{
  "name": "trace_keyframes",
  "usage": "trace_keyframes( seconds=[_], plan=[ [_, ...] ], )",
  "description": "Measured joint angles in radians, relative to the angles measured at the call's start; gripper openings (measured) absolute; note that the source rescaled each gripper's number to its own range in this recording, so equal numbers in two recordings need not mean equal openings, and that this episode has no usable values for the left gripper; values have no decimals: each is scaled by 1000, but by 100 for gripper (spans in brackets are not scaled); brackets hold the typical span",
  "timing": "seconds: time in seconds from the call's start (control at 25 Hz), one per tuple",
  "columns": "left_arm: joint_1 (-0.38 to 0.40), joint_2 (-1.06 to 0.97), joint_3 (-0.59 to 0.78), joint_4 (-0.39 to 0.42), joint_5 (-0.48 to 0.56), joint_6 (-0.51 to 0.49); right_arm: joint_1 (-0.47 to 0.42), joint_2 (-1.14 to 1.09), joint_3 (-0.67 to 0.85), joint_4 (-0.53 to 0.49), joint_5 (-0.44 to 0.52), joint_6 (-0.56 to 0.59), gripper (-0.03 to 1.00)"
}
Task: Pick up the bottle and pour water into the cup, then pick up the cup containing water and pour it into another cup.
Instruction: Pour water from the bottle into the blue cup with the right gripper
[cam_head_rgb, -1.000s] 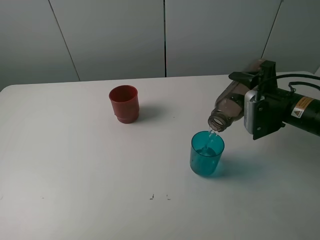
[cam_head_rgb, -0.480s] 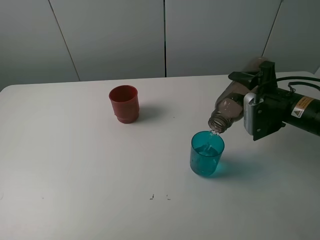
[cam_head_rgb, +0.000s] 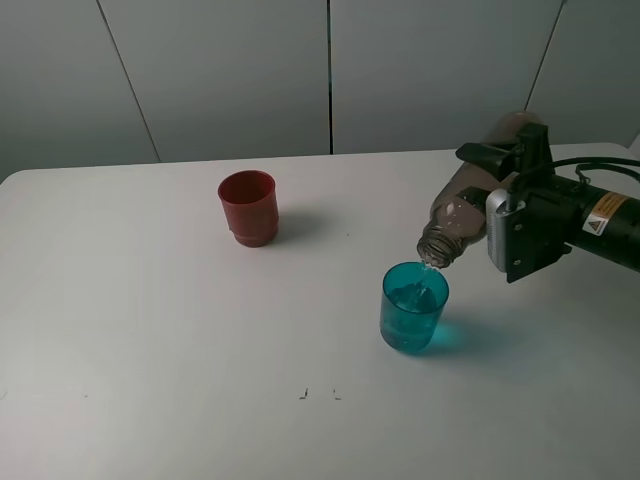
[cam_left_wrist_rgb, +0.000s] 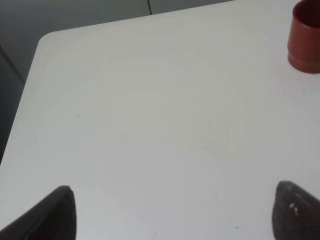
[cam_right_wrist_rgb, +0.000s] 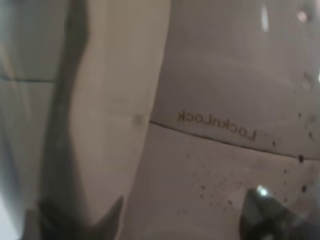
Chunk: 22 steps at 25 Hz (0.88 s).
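Note:
The smoky grey-brown bottle (cam_head_rgb: 462, 208) hangs tilted, neck down, with my right gripper (cam_head_rgb: 505, 180) shut on its body. Its mouth sits just above the rim of the teal cup (cam_head_rgb: 413, 306), and a thin stream of water falls into it. That cup stands upright right of the table's centre with water in it. The red cup (cam_head_rgb: 248, 207) stands upright farther back and to the left, and shows again as the red cup (cam_left_wrist_rgb: 306, 37). The right wrist view is filled by the bottle wall (cam_right_wrist_rgb: 225, 100). My left gripper (cam_left_wrist_rgb: 177, 215) is open over bare table, well short of the red cup.
The white table (cam_head_rgb: 150, 350) has a rounded back-left corner (cam_left_wrist_rgb: 47, 40) with dark floor beyond it. Two small dark marks (cam_head_rgb: 318, 394) lie on the table near its front. Grey wall panels stand behind the table.
The bottle has stayed tilted over the teal cup and kept pouring. The water in the cup has risen and the bottle holds less. The arms have hardly moved.

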Motion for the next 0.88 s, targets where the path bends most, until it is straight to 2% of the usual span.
trace_keyframes(
  seconds=[0.88],
  plan=[
    [0, 0, 0, 0, 0, 0, 0, 0, 0, -25, -10, -36, 4]
  ],
)
